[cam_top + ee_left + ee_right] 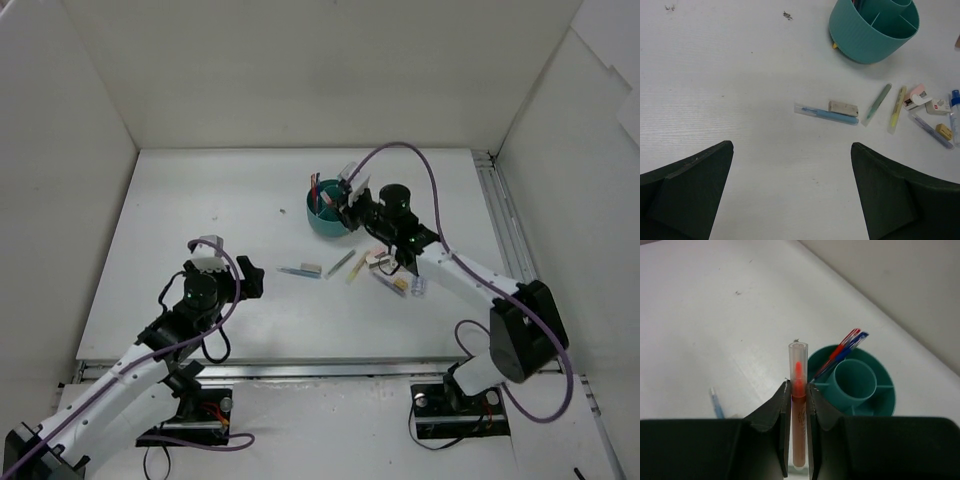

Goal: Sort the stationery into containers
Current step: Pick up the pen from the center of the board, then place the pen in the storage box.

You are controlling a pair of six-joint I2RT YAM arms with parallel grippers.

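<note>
My right gripper (798,386) is shut on an orange-red pen (797,360) with a clear cap, holding it near the teal container (880,395). A red pen and a blue pen (842,351) lean in one of the container's compartments. In the top view this gripper (350,195) hovers at the container's (325,215) right rim. My left gripper (792,146) is open and empty, well short of the loose stationery: a blue pen (827,114), an eraser (843,107), a green pen (878,103) and a yellow pen (897,108).
More small items lie right of the pens: a pink-white piece (916,96), further eraser blocks (944,131) and a clear bottle with a blue cap (955,107). White walls enclose the table on three sides. A metal rail (505,230) runs along the right edge.
</note>
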